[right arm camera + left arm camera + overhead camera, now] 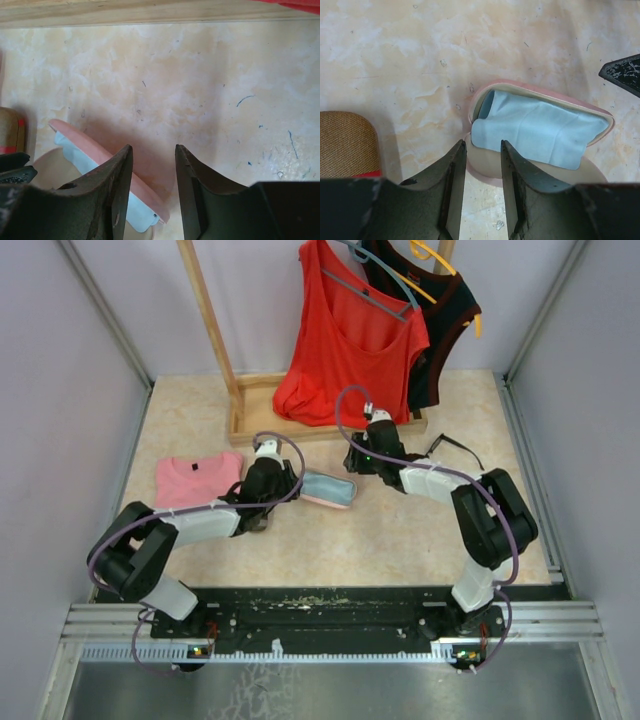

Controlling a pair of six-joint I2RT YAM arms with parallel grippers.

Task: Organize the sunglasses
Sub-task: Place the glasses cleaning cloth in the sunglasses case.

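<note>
The left fingers [452,185] are released: the two stand apart with nothing between them, their tips at the near rim of the open pink case [545,93]. The right fingers [112,190] are likewise released and hold nothing, with bare desk [210,100] between them and the case lid just beside the left-hand one.

Edges and room:
- The case lies between the two fingertip pairs, close to both.
- Open desk runs ahead of the right fingers up to the wooden rack base [150,12].
- A brown woven case [345,145] sits close beside the left fingers.
- The enclosure walls are well apart from both arms.

Count: one pair of sunglasses [455,445], one pink case, one brown case, one blue cloth [535,130], one folded pink shirt [197,478], two hanging tops, red [345,340] and black [445,320].

Views: only the top view shows the sunglasses, lying on the desk to the right of the right fingers, near the corner of the rack base. The left wrist and top views show the cloth filling the case. The brown case shows in the wrist views and partly in the top view.
</note>
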